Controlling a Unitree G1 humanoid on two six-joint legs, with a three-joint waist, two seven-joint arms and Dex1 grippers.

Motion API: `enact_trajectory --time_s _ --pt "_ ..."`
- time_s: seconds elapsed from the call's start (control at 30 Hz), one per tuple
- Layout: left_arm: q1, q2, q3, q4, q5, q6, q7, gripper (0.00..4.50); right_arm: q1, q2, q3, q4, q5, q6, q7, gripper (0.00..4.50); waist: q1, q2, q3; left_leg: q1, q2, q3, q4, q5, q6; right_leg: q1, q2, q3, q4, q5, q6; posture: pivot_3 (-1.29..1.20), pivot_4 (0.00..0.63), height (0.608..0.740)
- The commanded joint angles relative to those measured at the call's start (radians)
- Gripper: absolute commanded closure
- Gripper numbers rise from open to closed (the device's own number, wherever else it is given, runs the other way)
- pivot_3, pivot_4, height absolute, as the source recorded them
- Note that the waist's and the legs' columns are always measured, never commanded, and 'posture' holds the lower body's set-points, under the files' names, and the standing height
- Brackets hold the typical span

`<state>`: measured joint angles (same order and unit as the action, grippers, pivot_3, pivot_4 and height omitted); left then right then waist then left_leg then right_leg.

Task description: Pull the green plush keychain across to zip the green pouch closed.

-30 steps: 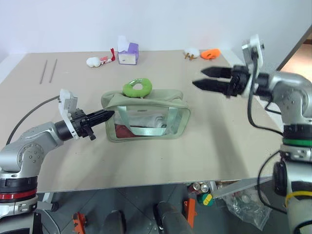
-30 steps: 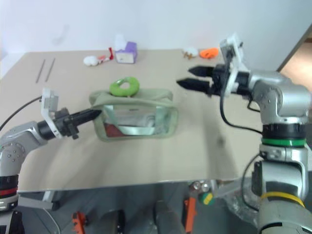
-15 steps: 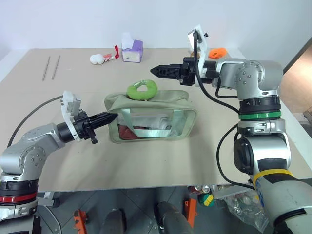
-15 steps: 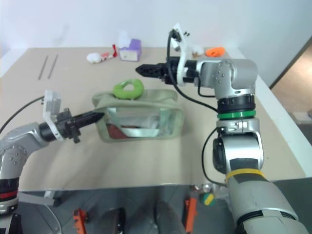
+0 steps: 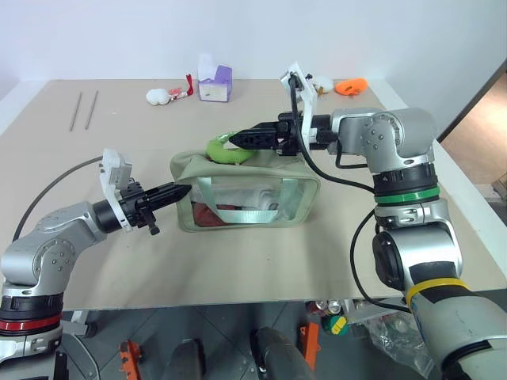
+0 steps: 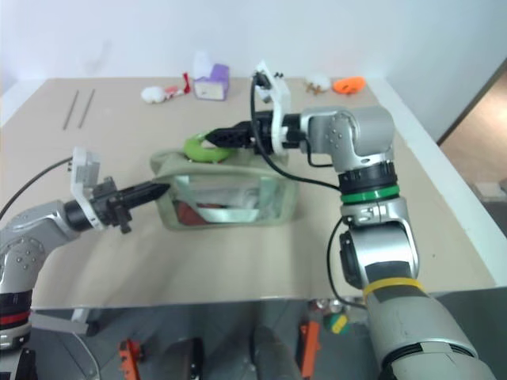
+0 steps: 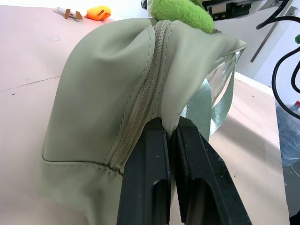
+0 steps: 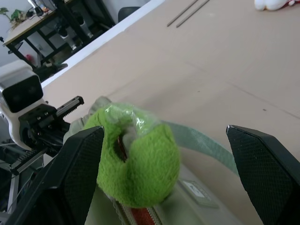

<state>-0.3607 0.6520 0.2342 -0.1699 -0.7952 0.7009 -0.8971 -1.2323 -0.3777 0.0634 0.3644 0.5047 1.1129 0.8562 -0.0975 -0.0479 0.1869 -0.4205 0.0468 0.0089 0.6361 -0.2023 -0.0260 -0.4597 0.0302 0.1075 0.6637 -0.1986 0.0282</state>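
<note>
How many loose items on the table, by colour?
Green: 2, the green pouch and the green plush keychain.
Purple and white: 1, a small box.
White: 2, a plush piece with red trim and a small piece at the far edge.
Orange: 1, an orange object.
Grey: 2, thin rods.
Total: 8.

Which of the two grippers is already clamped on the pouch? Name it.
The left gripper: its fingers are shut on a fold of the green pouch at its end. The right gripper stands open around the green plush keychain, not gripping.
</note>
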Motion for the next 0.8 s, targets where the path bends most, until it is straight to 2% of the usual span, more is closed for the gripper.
enact_trajectory --time_s 0.03,0.37,0.8 --pt "0.012 -0.002 -0.004 -0.026 -0.004 0.006 0.007 4.50 -0.010 0.002 -0.007 -0.038 0.000 -0.034 0.009 0.97 0.000 0.000 0.000 0.000 0.000 0.000 0.000 0.000 0.000 0.000 0.000 0.000 0.000 0.000 0.000 0.00 0.150 0.740" --pt "0.012 -0.008 -0.010 -0.026 -0.007 0.006 0.013 4.50 0.005 -0.017 -0.007 -0.057 -0.004 -0.063 0.027 4.45 0.000 0.000 0.000 0.000 0.000 0.000 0.000 0.000 0.000 0.000 0.000 0.000 0.000 0.000 0.000 0.00 0.150 0.740" --pt "-0.007 -0.018 -0.026 -0.010 0.005 -0.005 0.005 4.50 0.086 -0.130 -0.062 -0.134 0.006 -0.052 0.013 4.45 0.003 0.000 0.000 0.000 0.000 -0.001 0.001 0.000 0.000 0.001 0.000 -0.001 0.000 0.000 0.000 0.00 0.150 0.740"
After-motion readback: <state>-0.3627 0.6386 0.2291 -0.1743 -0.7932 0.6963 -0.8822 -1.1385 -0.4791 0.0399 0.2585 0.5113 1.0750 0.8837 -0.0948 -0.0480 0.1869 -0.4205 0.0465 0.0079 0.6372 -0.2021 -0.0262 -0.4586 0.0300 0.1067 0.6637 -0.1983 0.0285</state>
